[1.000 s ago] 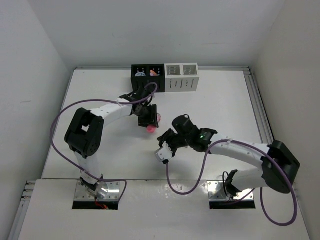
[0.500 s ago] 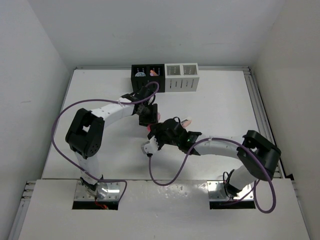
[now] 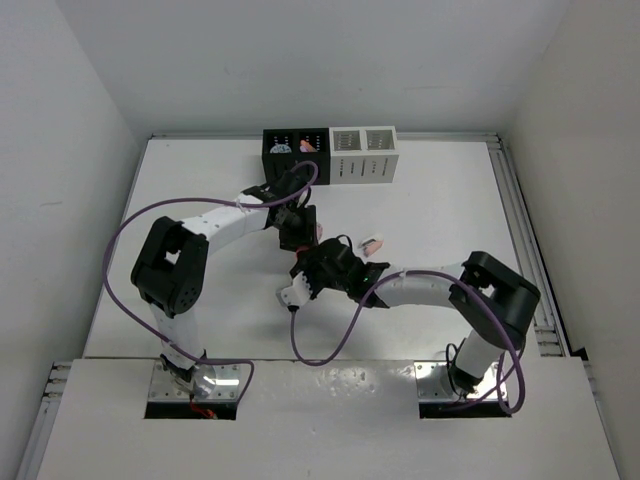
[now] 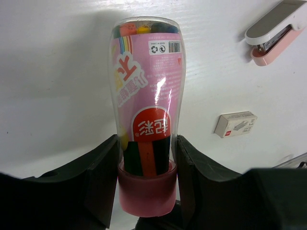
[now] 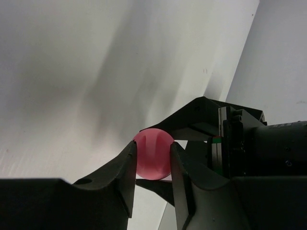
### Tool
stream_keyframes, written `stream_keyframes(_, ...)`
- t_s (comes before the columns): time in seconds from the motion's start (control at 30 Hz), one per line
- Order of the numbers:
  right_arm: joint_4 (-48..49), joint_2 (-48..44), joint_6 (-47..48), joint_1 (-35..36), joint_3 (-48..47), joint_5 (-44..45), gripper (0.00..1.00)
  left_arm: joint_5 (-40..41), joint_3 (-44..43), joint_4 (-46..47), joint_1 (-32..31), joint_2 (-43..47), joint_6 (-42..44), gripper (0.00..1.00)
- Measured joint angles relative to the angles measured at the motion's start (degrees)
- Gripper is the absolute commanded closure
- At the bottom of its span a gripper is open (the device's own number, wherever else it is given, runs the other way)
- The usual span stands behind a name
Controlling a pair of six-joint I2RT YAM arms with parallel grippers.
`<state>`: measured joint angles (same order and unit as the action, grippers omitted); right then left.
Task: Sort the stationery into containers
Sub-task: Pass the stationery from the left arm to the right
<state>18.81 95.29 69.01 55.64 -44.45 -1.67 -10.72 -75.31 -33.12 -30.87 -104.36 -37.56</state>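
Seemingly a handover: the left gripper [image 4: 147, 165] is clamped on the tube [image 4: 147, 91] just above its pink cap, with the clear end pointing away from the wrist. All this hangs over the middle of the table [image 3: 450, 200]. The right gripper [image 5: 152, 155] meets that cap end-on, a finger hugging each side; whether it bites I cannot tell. The tube's long axis therefore runs straight away from the right fingers. The black box [image 3: 296, 153] stands beyond, nearer the left arm.
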Motion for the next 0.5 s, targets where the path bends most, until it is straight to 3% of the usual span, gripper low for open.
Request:
stream_keyframes(0.23, 1.57, 2.14, 0.35, -0.17, -1.64, 0.81, 0.72, 0.79, 0.00, 0.66, 0.07, 0.00, 0.00, 1.00)
stream_keyframes(0.47, 0.35, 2.32, 1.57, -1.51, -2.21, 0.42, 0.63, 1.20, 0.00, 2.49, 0.09, 0.00, -0.04, 1.00)
stream_keyframes(0.5, 0.26, 2.32, 1.88, -1.75, -2.21, 0.11, 0.71, 1.18, 0.00, 2.69, 0.11, 0.00, -0.04, 1.00)
